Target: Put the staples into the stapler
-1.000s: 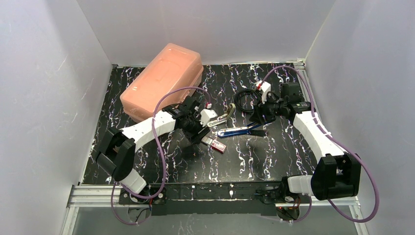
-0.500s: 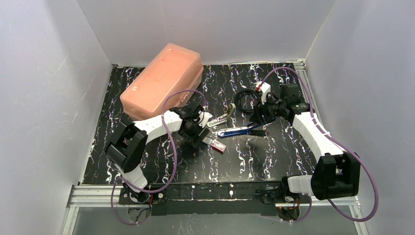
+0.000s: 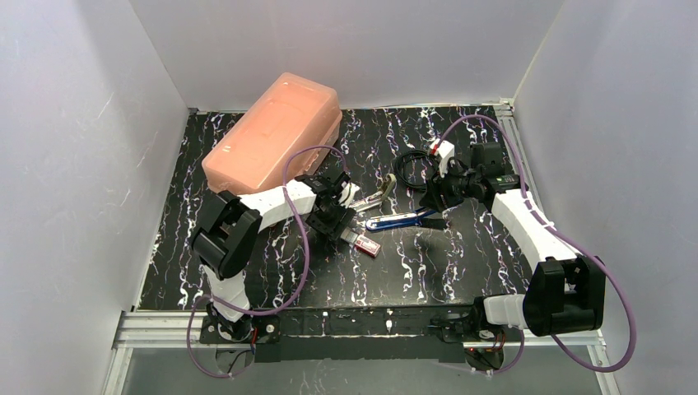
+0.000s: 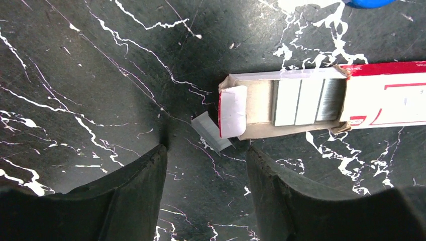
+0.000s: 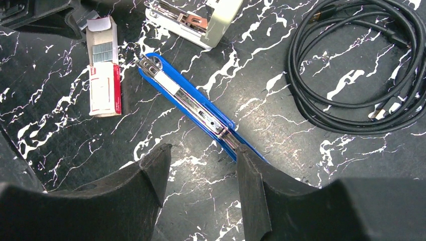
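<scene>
Lying just beyond the parted, empty left end effector [image 4: 206, 156]: the staples [image 4: 321, 104].

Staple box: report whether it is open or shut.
Open. The staple box lies flat with its tan tray slid out of the red sleeve, end flap folded back, and rows of staples exposed.

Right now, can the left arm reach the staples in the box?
Probably yes. The box lies open, its staples bared, and the left jaws stand open just beside it with nothing over them.
</scene>
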Controlling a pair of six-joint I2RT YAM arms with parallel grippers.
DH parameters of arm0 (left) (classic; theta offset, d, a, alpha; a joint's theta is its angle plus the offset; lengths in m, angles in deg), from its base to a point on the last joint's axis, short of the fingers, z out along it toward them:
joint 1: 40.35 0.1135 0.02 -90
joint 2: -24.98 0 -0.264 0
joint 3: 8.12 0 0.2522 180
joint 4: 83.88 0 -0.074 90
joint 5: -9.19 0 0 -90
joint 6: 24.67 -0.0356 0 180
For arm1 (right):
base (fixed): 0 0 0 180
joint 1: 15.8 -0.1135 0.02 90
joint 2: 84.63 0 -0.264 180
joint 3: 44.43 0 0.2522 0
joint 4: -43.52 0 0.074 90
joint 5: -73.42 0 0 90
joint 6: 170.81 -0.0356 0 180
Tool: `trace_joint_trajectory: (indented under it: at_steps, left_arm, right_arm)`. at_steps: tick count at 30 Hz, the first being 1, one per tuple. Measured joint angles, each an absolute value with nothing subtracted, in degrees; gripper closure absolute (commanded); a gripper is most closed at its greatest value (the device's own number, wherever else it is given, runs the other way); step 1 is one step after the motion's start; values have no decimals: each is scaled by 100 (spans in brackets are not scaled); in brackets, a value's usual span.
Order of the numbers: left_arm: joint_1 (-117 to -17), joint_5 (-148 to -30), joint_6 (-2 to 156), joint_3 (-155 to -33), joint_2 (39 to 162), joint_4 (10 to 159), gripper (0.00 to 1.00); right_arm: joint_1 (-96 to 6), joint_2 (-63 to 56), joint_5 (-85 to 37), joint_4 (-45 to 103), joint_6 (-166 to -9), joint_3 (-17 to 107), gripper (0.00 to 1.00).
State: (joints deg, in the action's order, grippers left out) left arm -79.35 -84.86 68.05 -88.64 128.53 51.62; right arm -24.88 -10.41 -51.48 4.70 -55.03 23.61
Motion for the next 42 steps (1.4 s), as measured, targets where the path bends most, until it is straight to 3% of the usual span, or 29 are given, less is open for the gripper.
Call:
trace_joint_trajectory:
  at_steps: [31,42]
  left_arm:
    - [-7983,-8080,6864,-8790,12837,5289,68]
    - [-7983,-8263,6720,-8565,12695,5602,83]
  right_arm:
    - [-2488,-1046,-5152,470,-5359,2300,42]
    - [-2488,-1043,-5159,468,-5356,2300,42]
